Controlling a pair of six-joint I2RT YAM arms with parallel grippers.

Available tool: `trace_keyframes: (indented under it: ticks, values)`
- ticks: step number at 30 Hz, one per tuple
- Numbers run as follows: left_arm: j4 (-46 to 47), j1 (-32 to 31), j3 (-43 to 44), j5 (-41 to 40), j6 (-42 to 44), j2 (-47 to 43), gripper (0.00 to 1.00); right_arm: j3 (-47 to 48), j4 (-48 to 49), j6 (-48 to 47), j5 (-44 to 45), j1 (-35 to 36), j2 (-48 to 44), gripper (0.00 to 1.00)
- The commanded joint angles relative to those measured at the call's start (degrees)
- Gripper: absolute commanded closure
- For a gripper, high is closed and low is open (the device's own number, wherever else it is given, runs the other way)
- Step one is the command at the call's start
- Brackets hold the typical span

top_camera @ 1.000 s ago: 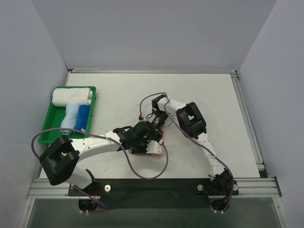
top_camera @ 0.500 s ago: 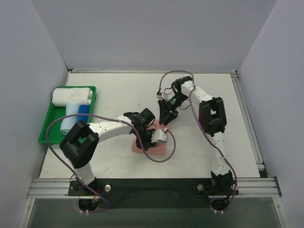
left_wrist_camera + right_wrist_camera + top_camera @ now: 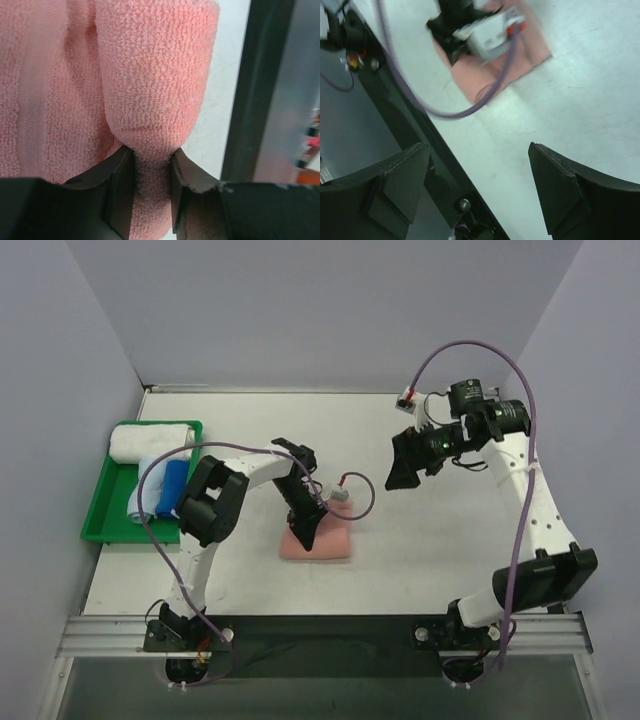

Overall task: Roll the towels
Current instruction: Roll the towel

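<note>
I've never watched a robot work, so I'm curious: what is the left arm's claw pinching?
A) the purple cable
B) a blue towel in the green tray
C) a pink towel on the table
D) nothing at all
C: in the left wrist view the left gripper has its two fingers closed on a thick fold of the salmon pink towel, which lies on the white table.

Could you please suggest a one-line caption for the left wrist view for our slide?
Left tool pinching a rounded fold of the salmon pink towel, white table beside it.
</note>
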Motion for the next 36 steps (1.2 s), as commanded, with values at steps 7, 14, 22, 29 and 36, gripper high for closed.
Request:
trace_keyframes:
  ticks: [7,14,22,29,36]
  values:
    - [-11.3,2.9,8.9,-5.1,6.2,17.3,0.81,-24.8,13.0,-2.9,29.0,31.5,-19.0,0.14]
    - [-13.3,3.6,11.3,-8.1,6.3,21.6,0.8,-29.4,23.5,-5.7,40.7,44.8,-9.5,0.24]
    - [-16.2,4.1,14.9,-7.3,6.0,24.6,0.78,-31.7,38.1,-5.8,46.9,54.2,1.2,0.25]
    - [-15.7,5.1,15.3,-6.4,4.9,24.8,0.75,-35.1,44.1,-6.2,47.3,55.1,7.8,0.35]
    - [-13.5,5.6,13.2,-6.4,4.1,23.1,0.68,-38.7,45.6,-3.7,43.6,53.6,11.5,0.69]
